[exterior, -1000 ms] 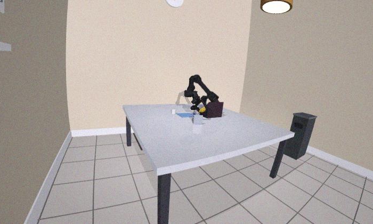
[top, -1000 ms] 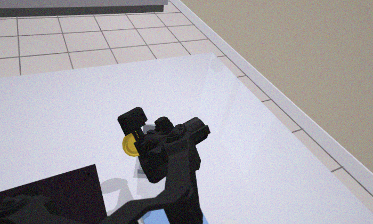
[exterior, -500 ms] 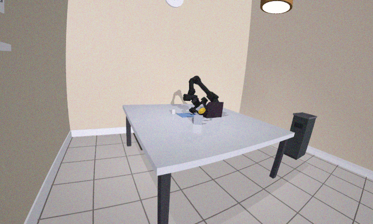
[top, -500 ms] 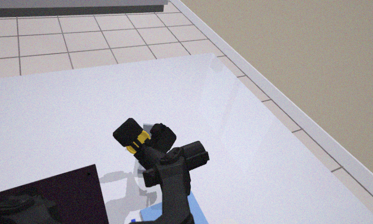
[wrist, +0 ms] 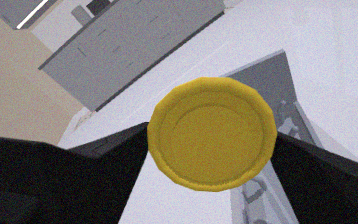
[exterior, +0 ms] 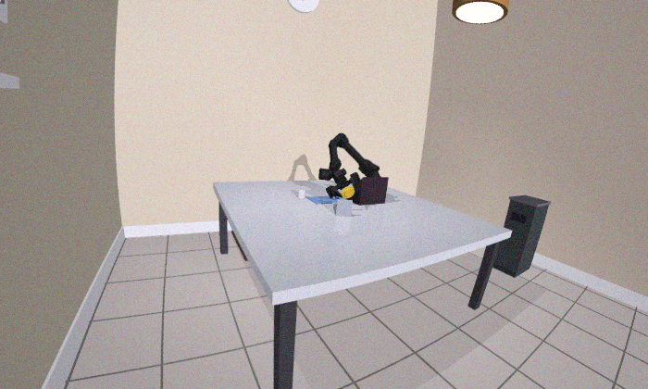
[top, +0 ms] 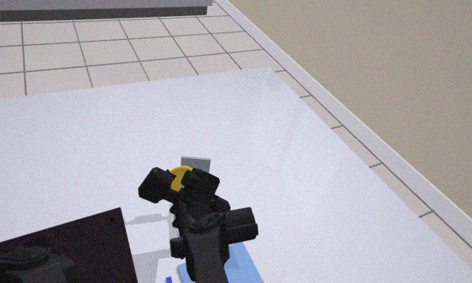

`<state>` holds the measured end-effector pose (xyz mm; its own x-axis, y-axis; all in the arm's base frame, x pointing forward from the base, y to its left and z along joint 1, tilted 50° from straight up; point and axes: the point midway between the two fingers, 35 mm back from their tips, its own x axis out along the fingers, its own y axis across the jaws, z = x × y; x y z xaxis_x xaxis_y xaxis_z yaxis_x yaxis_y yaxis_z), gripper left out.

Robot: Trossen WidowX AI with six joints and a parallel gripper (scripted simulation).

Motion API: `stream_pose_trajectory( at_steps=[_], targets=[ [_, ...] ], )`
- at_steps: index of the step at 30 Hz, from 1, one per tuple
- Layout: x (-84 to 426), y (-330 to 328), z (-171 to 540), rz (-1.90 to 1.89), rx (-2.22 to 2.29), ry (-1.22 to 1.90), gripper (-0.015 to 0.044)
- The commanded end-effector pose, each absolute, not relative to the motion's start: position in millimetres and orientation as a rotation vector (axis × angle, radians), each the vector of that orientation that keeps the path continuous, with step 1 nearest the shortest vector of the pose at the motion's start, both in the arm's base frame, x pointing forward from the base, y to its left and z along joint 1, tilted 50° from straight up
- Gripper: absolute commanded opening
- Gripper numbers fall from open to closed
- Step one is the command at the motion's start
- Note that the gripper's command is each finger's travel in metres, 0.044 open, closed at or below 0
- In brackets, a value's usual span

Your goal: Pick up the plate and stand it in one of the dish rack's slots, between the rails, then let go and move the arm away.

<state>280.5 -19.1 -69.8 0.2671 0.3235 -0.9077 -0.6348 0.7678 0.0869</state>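
In the wrist view, you have the yellow plate [top: 177,183] [exterior: 347,192] [wrist: 212,137] pinched by opposite edges in the claw [top: 180,180] [exterior: 345,192] [wrist: 208,133], its face toward the camera. Beyond the plate lies the grey dish rack [top: 195,162] [exterior: 343,207] [wrist: 267,77], its long axis running obliquely behind the disc; you will likely need to align the plate's plane with a slot before lowering.

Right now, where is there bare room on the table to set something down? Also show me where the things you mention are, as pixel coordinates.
Bare white tabletop [top: 336,197] [exterior: 365,241] lies between the grey rack [top: 199,164] [exterior: 343,207] [wrist: 265,80] and the table's near edge in the exterior view. Crowding: around the gripper [top: 178,180] [exterior: 344,192] [wrist: 208,133], rack and dark panel [top: 100,238] [exterior: 372,191].
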Motion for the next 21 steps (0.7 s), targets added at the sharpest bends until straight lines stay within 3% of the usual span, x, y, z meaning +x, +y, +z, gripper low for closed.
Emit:
stream_pose_trajectory(
  at_steps=[1, 21],
  targets=[
    [280.9, -22.0, -66.8, 0.714, -0.39, 1.025, 0.0],
    [278.6, -37.2, -50.2, 0.83, -0.761, 0.603, 0.0]
  ],
)
